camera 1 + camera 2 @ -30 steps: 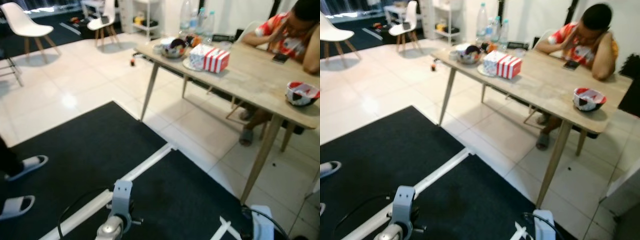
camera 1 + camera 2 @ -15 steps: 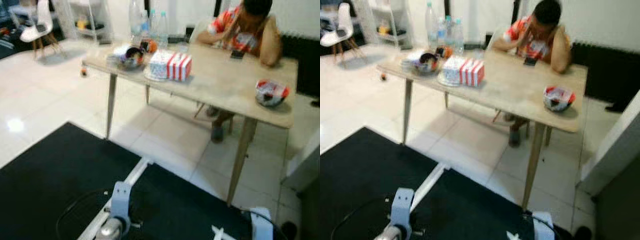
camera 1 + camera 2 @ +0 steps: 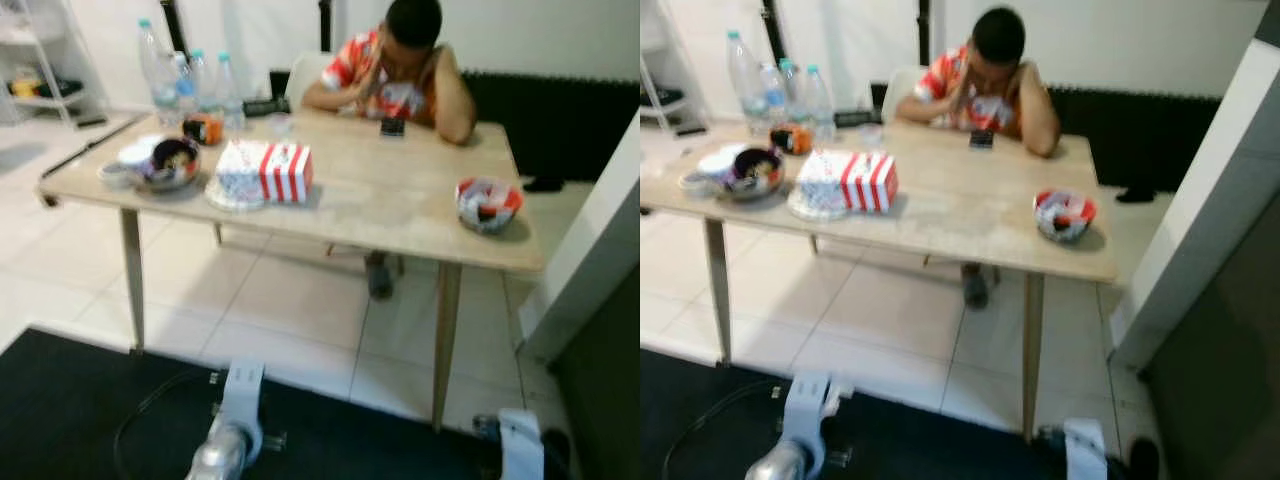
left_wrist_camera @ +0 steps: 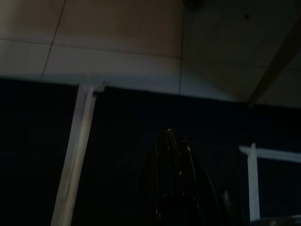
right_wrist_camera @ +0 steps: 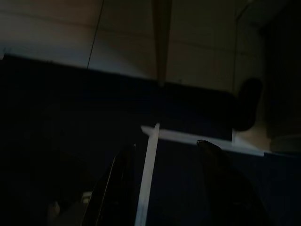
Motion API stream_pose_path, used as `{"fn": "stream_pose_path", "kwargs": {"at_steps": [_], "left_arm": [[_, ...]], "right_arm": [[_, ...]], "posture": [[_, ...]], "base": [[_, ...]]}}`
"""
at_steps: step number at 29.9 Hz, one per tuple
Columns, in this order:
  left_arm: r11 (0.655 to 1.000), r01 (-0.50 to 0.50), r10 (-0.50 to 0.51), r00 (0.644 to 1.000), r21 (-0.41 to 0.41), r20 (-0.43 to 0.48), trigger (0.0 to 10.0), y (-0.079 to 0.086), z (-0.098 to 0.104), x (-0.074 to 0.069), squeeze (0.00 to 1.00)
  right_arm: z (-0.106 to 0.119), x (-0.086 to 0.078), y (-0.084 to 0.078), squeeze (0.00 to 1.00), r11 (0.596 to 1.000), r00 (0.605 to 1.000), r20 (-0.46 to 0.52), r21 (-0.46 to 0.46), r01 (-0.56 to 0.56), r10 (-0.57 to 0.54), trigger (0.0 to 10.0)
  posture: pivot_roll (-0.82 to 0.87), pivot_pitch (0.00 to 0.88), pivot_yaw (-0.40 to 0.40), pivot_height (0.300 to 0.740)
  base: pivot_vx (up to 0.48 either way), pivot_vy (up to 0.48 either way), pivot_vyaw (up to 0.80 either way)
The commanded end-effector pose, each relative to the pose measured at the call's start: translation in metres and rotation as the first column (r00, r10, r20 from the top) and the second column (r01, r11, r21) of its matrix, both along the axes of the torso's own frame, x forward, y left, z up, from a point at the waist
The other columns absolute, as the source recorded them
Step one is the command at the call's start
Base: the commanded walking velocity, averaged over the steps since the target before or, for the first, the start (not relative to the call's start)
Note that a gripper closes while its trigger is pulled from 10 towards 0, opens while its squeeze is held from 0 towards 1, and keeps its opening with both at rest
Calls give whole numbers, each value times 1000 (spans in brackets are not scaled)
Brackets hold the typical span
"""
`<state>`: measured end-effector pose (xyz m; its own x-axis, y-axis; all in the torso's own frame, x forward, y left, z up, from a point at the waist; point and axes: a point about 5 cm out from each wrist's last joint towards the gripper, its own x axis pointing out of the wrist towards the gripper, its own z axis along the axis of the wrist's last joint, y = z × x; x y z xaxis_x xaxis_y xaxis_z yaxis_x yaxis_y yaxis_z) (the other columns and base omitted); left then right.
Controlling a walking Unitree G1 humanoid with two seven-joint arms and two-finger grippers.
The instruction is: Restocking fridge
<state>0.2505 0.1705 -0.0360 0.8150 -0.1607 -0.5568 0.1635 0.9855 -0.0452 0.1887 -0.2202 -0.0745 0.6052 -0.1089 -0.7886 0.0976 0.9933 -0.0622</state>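
Facing a wooden table [image 3: 400,210] on white tiles [image 3: 290,310]; left jaws together, right jaws apart.

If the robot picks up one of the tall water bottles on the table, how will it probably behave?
The water bottles are tall and narrow, so a push near the top would likely tip one over. They look like clear thin plastic, so the sides may give under a firm squeeze. How full they are is too blurred to tell, so the weight is uncertain.
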Motion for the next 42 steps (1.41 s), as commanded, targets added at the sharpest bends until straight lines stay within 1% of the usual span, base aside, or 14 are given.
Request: {"fn": "stream_pose_path", "kwargs": {"at_steps": [1,13,17,21,27,32,36,37,39,42], "left_arm": [[1000,-3,4,1000,15,-29,10000,6,-4,-6,0],[1000,7,-6,999,24,-31,10000,9,-4,-5,0],[1000,18,-17,999,14,-39,10000,6,-3,-4,0],[999,41,-41,998,7,-51,10000,3,-4,-4,0],[997,73,-71,995,25,-67,10000,2,-7,-7,0],[996,88,-85,994,33,-69,10000,2,-8,-10,0],[996,87,-85,994,35,-69,10000,2,-8,-10,0],[997,72,-70,995,24,-71,10000,1,-8,-9,0],[997,72,-70,995,24,-71,10000,1,-8,-9,0],[997,52,-48,996,60,-75,10000,3,-9,-9,0]], "right_arm": [[-2,-2,6,0,1000,1000,-4,19,8,-8,10000],[-5,-6,8,0,999,1000,-7,28,30,-30,10000],[-6,-10,6,0,998,998,-13,30,62,-62,10000],[-8,-14,5,0,997,998,-18,26,67,-66,10000],[-10,-20,4,0,997,996,-31,23,80,-79,10000],[-12,-24,4,0,996,996,-38,20,84,-83,10000],[-12,-27,1,0,996,995,-42,17,86,-85,10000],[-12,-27,1,0,996,995,-44,16,87,-86,10000],[-12,-27,1,0,996,995,-44,16,87,-86,10000],[-13,-29,0,0,996,995,-49,12,86,-85,10000]], "posture": [[-13,31,34,740],[-13,24,51,740],[-14,27,56,740],[-14,31,61,740],[-17,35,64,740],[-17,37,63,740],[-20,40,63,740],[-20,40,63,740],[-20,40,63,740],[-21,44,60,740]], "base": [[379,0,-800],[376,0,-800],[337,0,-728],[0,0,0],[0,0,0],[0,-442,0],[0,-480,0],[0,0,0],[0,0,0],[0,0,0]]}}
